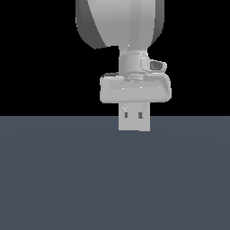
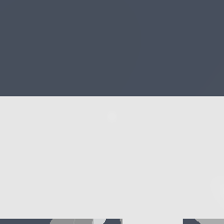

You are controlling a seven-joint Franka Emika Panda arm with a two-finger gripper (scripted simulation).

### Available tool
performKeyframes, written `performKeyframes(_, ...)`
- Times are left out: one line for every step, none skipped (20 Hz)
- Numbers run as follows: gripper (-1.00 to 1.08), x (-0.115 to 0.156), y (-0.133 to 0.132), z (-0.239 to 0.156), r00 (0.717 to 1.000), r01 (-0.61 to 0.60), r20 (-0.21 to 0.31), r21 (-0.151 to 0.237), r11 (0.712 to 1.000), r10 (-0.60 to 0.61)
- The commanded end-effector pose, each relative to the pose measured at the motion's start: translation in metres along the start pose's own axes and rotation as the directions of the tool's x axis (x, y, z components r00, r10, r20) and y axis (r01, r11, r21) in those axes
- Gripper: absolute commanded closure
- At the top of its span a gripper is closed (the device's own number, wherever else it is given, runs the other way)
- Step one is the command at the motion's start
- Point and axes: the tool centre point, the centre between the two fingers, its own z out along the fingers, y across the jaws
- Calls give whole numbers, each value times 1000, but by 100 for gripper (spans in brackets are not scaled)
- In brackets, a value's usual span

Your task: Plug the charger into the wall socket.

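The wall socket (image 1: 134,123) is a light-grey square plate standing upright on the table, with two small dark marks near its middle. It stands directly in front of my gripper (image 1: 134,92) in the exterior view and hides the fingers; only the hand shows above it. In the wrist view the socket (image 2: 112,157) fills the whole width, very close. At that picture's edge an off-white strip, the charger (image 2: 151,221), touches the plate between grey slivers of the fingers (image 2: 74,221). The prongs are hidden. The jaws' stand does not show.
The dark blue-grey table (image 1: 54,179) stretches around the socket in the exterior view and beyond the plate in the wrist view (image 2: 112,43). The arm's big upper link (image 1: 121,22) hangs above the hand. Nothing else stands in view.
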Motion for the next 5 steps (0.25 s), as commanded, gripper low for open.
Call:
performKeyframes(108, 5, 0, 0, 1000, 0, 0, 0, 1000, 0)
performKeyframes(108, 6, 0, 0, 1000, 0, 0, 0, 1000, 0)
performKeyframes(108, 6, 0, 0, 1000, 0, 0, 0, 1000, 0)
performKeyframes(108, 7, 0, 0, 1000, 0, 0, 0, 1000, 0)
performKeyframes(108, 7, 0, 0, 1000, 0, 0, 0, 1000, 0)
